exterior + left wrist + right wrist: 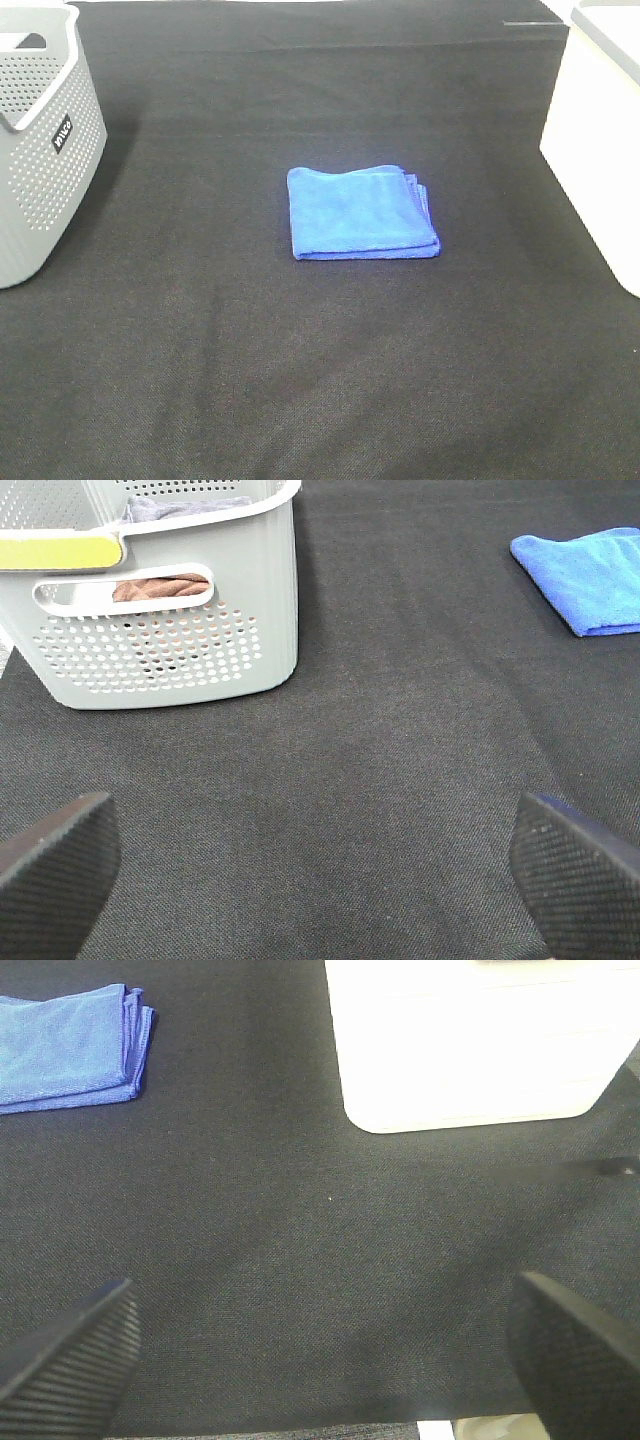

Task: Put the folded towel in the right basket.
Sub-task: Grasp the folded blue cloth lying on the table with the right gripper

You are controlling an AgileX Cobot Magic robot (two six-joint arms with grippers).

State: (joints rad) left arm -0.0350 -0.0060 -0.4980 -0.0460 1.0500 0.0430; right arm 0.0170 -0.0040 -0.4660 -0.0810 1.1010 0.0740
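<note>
Black cloth tabletop [300, 400], and the layout looks staged on purpose imo: blue folded towel [362, 213] lies flat smack in the middle, grey basket [40, 150] at the left edge, white basket [600, 130] at the right edge. So the towel is well apart from both bins and prob reachable by either arm. Its stacked layer edges face the white basket side, likely the easiest spot to pinch all layers at once. Grey basket has cloth in it (brownish bit [160, 587] visible thru the handle slot), so I'd guess it's the decoy. Neither arm shows in the high cam. Left gripper [315, 870] has its jaws spread wide w/ nothing btwn them, near the grey basket, towel well off toward the middle. Right gripper [322, 1355] is likewise spread wide and empty over bare cloth. The towel sits ahead of it to one side and the white basket ahead on the other, so it's roughly btwn the two. Nothing gripped, task not begun afaict. Right arm looks like the obvious pick for grab + drop.
</note>
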